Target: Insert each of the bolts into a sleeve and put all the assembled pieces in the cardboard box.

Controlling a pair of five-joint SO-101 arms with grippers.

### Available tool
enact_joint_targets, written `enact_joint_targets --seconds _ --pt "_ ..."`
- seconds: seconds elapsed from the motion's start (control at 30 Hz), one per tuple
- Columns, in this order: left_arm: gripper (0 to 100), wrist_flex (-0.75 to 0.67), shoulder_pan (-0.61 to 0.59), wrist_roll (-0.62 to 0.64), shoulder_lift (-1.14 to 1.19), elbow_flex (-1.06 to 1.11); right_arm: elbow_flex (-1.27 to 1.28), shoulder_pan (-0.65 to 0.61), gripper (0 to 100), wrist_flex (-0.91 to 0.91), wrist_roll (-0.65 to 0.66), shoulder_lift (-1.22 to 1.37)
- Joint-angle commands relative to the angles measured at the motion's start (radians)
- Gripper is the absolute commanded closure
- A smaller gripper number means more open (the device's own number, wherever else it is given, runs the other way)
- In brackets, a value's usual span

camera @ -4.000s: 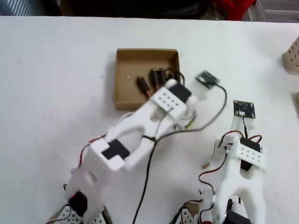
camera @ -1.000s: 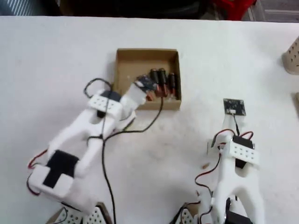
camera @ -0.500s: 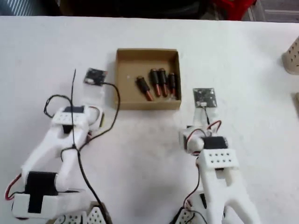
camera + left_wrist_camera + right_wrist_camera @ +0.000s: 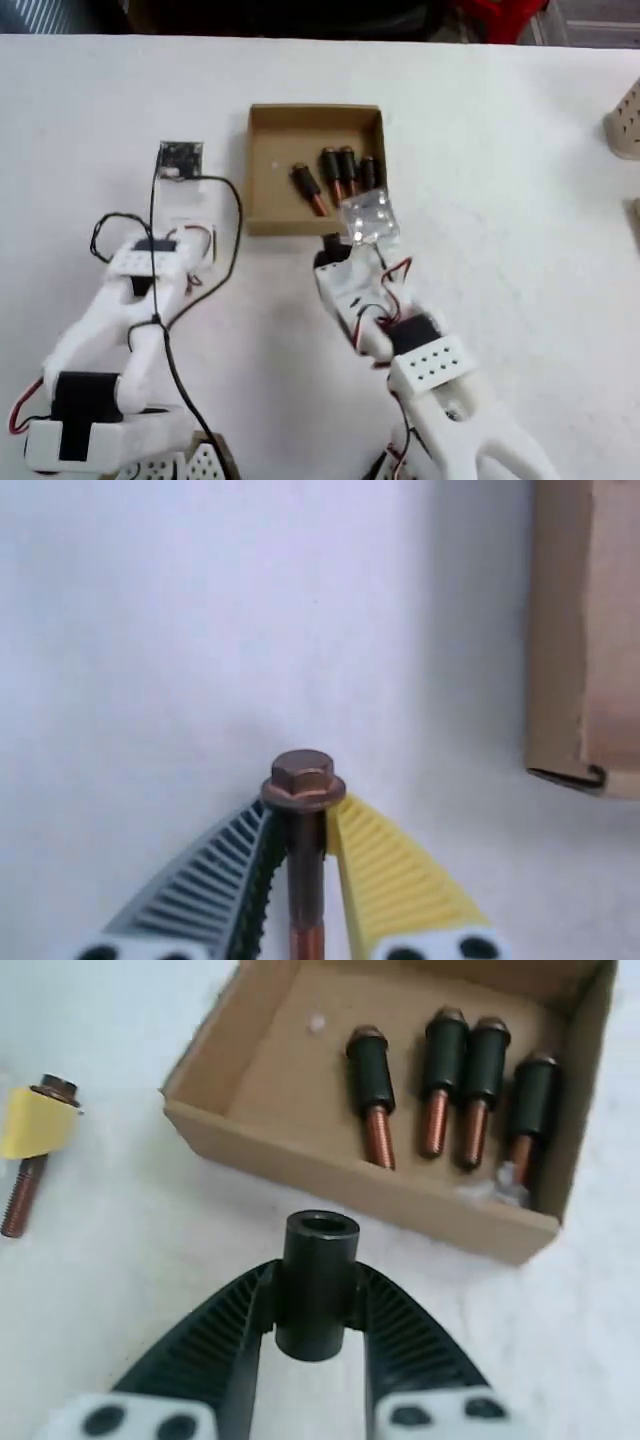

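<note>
– While clamped tight in the left gripper [image 4: 301,815], right under the hex head: bolt [image 4: 303,778], dead stiff, smooth coppery metal, probably light. Hanging over the table [image 4: 150,630], near the outside wall of the cardboard box [image 4: 585,630]. Worth worrying about slip?

– Bit, yeah. Round smooth shank against ribbed pads [image 4: 385,865], so could swivel if bumped off-axis. Best hold is up by the head, leaving the tail end free for going in. Same story with the sleeve [image 4: 320,1245]: squeezed round its middle by the right gripper [image 4: 317,1295], just short of the box's near wall, one open end poking out past the fingertips. Hard black tube, rigid, no give, not fragile. Looks matte, so likely grippier than the bolt.

– And lining up?

– Snug hole by the look of it, so needs going in straight; no flex anywhere to forgive a crooked poke. Once joined, probably easiest to grab by the black part and drop next to the four finished pieces [image 4: 440,1070] lying in the box.
</note>
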Motion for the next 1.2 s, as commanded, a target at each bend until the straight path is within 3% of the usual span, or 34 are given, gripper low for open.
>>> enact_joint_targets --seconds 0.0,0.3,0.47,0.8,0.97,1.17 --pt "98 -0.058 -0.038 0.009 -0.044 -0.005 0.072 -0.05 98.2 -0.28 -0.006 -0.03" --pt "98 -0.058 -0.051 0.009 -0.044 -0.006 0.16 -0.097 98.2 -0.697 -0.008 0.004" --pt "98 -0.072 -0.051 0.008 -0.042 -0.005 0.13 -0.148 98.2 -0.96 -0.008 0.243" --pt "98 -0.414 -0.047 0.011 -0.042 0.155 -0.023 -0.124 98.3 -1.376 -0.008 0.825" --pt "98 -0.531 -0.045 0.012 -0.042 0.201 0.037 -0.124 98.3 -1.471 -0.008 0.901" --pt "98 -0.54 -0.044 0.014 -0.042 0.203 0.186 -0.124 98.3 -1.615 -0.008 0.894"
